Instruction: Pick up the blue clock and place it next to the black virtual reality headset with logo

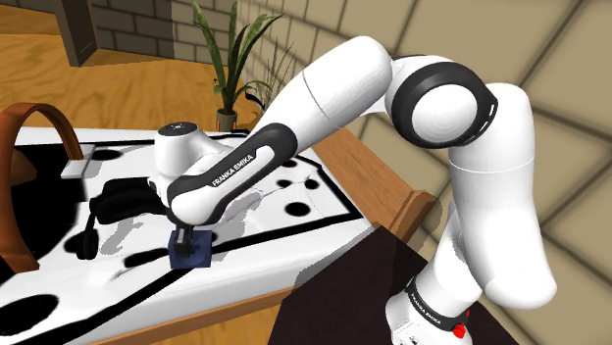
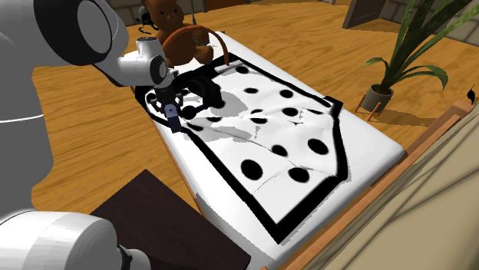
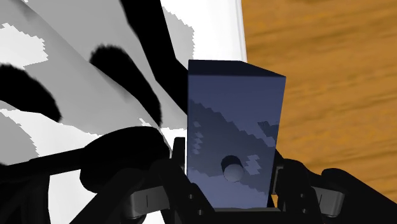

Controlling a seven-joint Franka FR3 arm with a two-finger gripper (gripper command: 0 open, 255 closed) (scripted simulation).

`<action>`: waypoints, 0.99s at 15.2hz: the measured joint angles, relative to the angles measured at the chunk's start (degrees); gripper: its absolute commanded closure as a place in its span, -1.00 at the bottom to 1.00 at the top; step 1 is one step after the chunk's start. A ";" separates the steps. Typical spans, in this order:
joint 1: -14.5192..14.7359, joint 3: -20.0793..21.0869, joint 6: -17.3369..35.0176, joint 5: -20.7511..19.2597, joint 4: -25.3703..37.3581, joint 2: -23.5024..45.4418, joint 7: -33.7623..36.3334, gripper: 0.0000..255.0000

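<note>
The blue clock [image 1: 192, 251] is a dark blue box, and my gripper [image 1: 188, 238] is shut on it near the front edge of the white bed [image 1: 294, 250]. In the wrist view the clock [image 3: 233, 137] sits clasped between both black fingers [image 3: 180, 159], over the bed's edge with the wooden floor beyond. I cannot tell whether it rests on the cover or hangs just above it. The black headset [image 1: 126, 203] lies on the bed close beside the clock, toward the shoulder view's left. From the second exterior view, the clock [image 2: 174, 119] hangs under the gripper [image 2: 170, 109], right by the headset [image 2: 201, 87].
The bed cover [image 2: 284, 146] is white with black spots and a black border. A brown curved object [image 1: 18, 186] stands at the bed's far end, with a teddy bear [image 2: 165, 11] behind it. A potted plant [image 1: 235, 69] stands on the wooden floor. My dark stand [image 1: 363, 294] is beside the bed.
</note>
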 measured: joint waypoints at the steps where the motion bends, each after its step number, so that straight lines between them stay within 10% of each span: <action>1: 0.02 0.00 0.16 -0.01 0.02 0.17 0.02 1.00; 5: 0.09 0.00 0.31 -0.03 0.09 0.37 0.10 1.00; 6: 0.09 0.00 0.31 -0.03 0.10 0.37 0.10 -1.00; 15: -0.07 0.12 -2.21 0.14 -0.07 -2.39 -0.09 -1.00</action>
